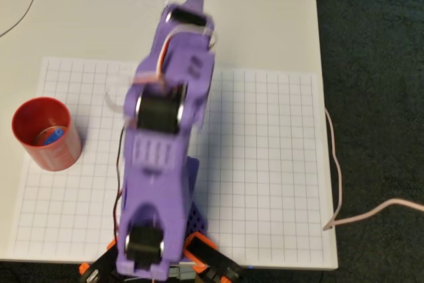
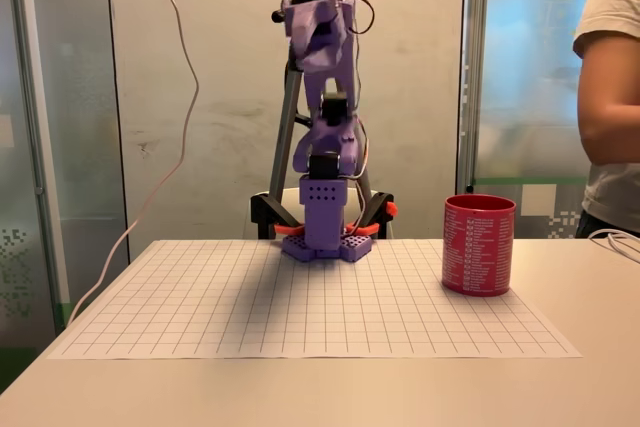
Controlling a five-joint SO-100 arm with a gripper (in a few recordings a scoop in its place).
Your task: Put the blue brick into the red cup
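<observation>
Resting inside the round red plastic cup (image 1: pixel 46 134), the small blue plastic brick (image 1: pixel 53 135) looks safe — a careless swing of the purple arm (image 1: pixel 165 150) could topple it — gripper state unclear.

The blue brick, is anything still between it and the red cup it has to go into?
Nothing visible is. In the overhead view the blue brick already lies inside the red cup, on its bottom. The purple arm is folded up over the grid sheet, apart from the cup.

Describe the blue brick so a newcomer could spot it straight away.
Start at the white grid sheet on the table. At its left edge in the overhead view stands the red cup. The blue brick lies inside it, the only blue thing there.
</observation>
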